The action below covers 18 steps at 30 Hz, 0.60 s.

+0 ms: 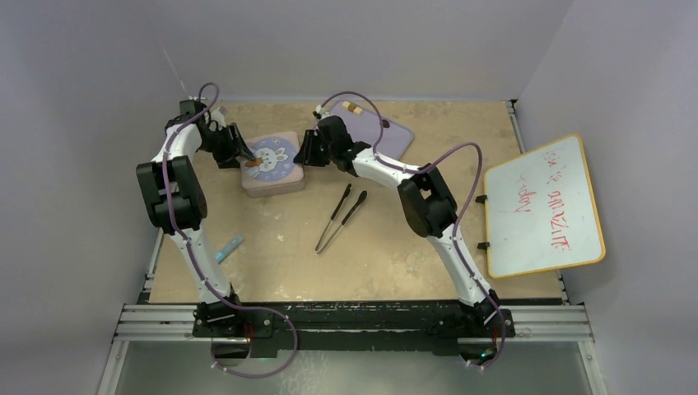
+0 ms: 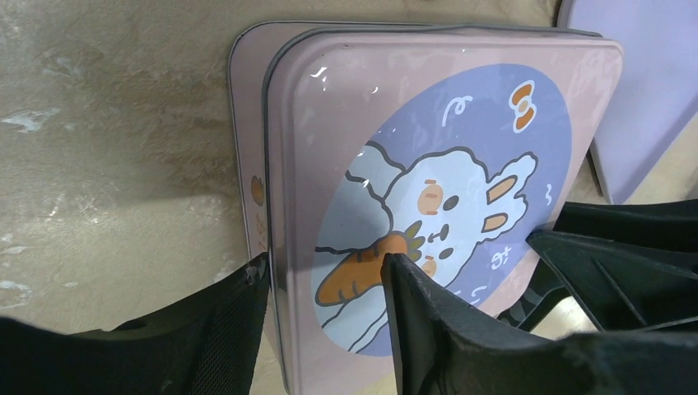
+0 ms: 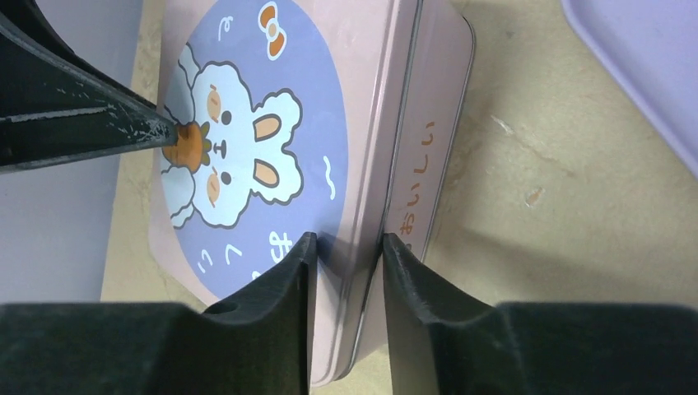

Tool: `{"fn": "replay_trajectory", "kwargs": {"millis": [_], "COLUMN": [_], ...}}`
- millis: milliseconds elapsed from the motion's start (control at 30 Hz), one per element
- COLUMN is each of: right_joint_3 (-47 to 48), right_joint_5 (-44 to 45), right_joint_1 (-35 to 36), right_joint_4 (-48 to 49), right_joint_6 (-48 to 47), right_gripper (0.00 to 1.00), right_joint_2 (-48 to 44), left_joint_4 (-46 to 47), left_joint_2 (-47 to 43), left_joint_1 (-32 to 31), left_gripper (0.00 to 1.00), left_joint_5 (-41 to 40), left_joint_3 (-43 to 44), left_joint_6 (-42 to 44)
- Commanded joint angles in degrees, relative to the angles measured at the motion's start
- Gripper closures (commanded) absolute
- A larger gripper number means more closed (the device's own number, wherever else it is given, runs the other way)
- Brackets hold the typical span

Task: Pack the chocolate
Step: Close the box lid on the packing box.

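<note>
2 tools meet at 1 pink tin (image 1: 274,183) on the far left part of the counter (image 1: 411,247). Small pieces, likely the chocolate, show in the top view. By judgement from the task, the pieces lie on the purple tray, to the right of the tin.

The left tool (image 2: 325,265) has its jaws parted. 1 fingertip rests on the carrot printed on the lid, the other stands just outside the lid's left wall, and nothing is clamped. The right tool (image 3: 344,243) has its jaws narrowed astride the lid's right rim, with 1 finger on the printed face and the other beside the lettered side wall of the base (image 3: 428,156). Whether it actually pinches the rim cannot be told.

The lid lies on the base slightly out of register, with a strip of base showing past its left edge. Whether it is fully seated cannot be told.

The tin is nearly square, so no long axis governs. The 2 arms are equally near, 1 at each side rim. By judgement, the coming move depends on both rims being worked evenly, since force on 1 side alone would tilt the lid or drag the tin.

Around the tin:
- A purple tray (image 1: 387,132) lies just beyond it to the right, under the right arm.
- Black tweezers (image 1: 340,216) lie mid-counter, well apart from the tin.
- A whiteboard (image 1: 543,206) sits at the right edge.
- A small light-blue object (image 1: 230,247) sits at the left edge.

None of these stands between the tools and the tin.
</note>
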Motion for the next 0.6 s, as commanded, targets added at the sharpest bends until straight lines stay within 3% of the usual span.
{"fn": "replay_trajectory", "kwargs": {"millis": [0,133,300,567], "right_joint_3": [-7.45,-5.51,-6.67,-3.83], "right_joint_5": [6.9,4.54,2.17,-0.17], "right_joint_1": [0.34,0.25,0.26,0.16], "right_joint_4": [-7.34,-10.49,-7.38,-7.9], "right_joint_6": [-1.69,-1.17,-1.21,-2.21], "right_gripper": [0.71,0.71,0.72,0.68], "right_joint_2": [-1.7,0.69,0.73,-0.35], "left_joint_4": [1.7,-0.22,2.1,13.47], "left_joint_2": [0.64,1.2,-2.05,-5.35], "left_joint_1": [-0.51,-0.51,0.54,0.2], "left_gripper": [0.49,0.52,0.56,0.64], "left_joint_5": [3.11,-0.77,-5.36,1.54], "left_joint_3": [0.13,1.86,4.54,4.88], "left_joint_6": [-1.17,-1.65,-4.9,-11.31]}}
